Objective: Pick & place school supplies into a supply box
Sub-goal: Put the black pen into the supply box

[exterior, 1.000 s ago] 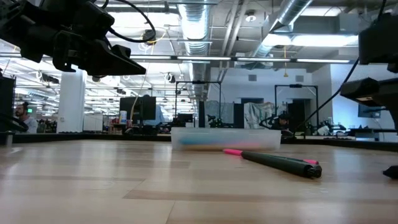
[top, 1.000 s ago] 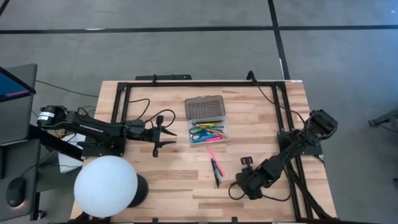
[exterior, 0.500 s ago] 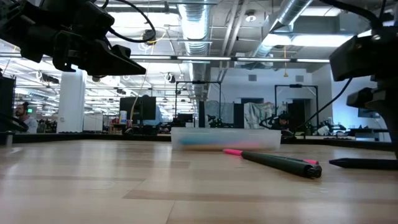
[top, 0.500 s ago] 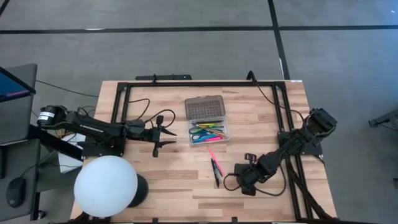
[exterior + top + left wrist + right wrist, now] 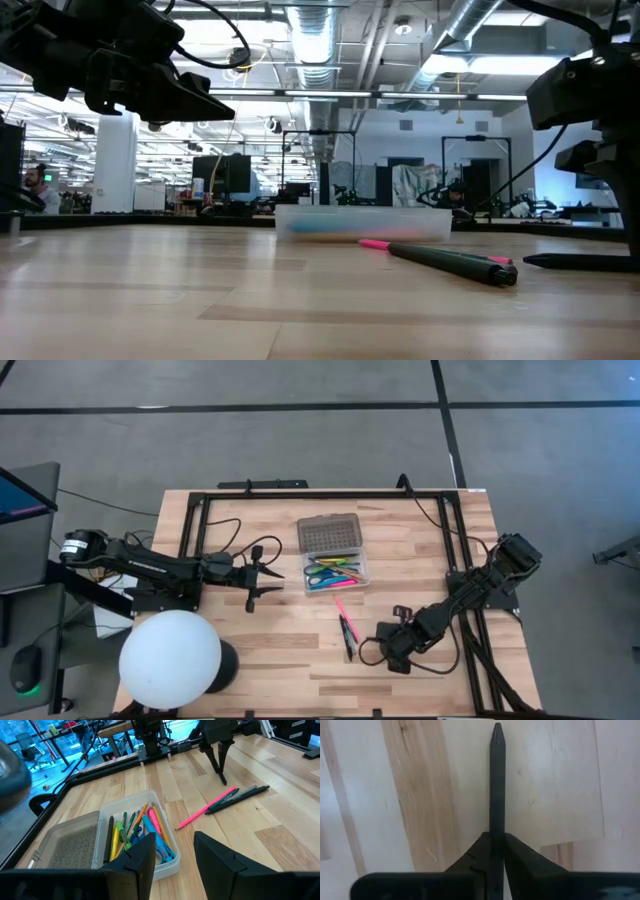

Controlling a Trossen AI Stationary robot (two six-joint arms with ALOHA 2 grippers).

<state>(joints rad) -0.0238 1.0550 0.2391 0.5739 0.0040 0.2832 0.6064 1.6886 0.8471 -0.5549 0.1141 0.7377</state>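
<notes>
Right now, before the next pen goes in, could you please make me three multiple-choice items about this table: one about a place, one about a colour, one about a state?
1. Where does the pink pen lie?
A. in the supply box
B. on the bare table, beside the dark pens
C. on the box lid

2. What colour is the big sphere?
A. white
B. blue
C. black

3. How is the right claw?
A. wide open and empty
B. shut on a pair of scissors
C. shut on a black pen

Answers:
1 B: it lies on the wood next to the dark pens, outside the supply box.
2 A: the sphere is plain white.
3 C: the right claw has its fingers pressed on the black pen.

The left claw waits open beside the box.
</notes>
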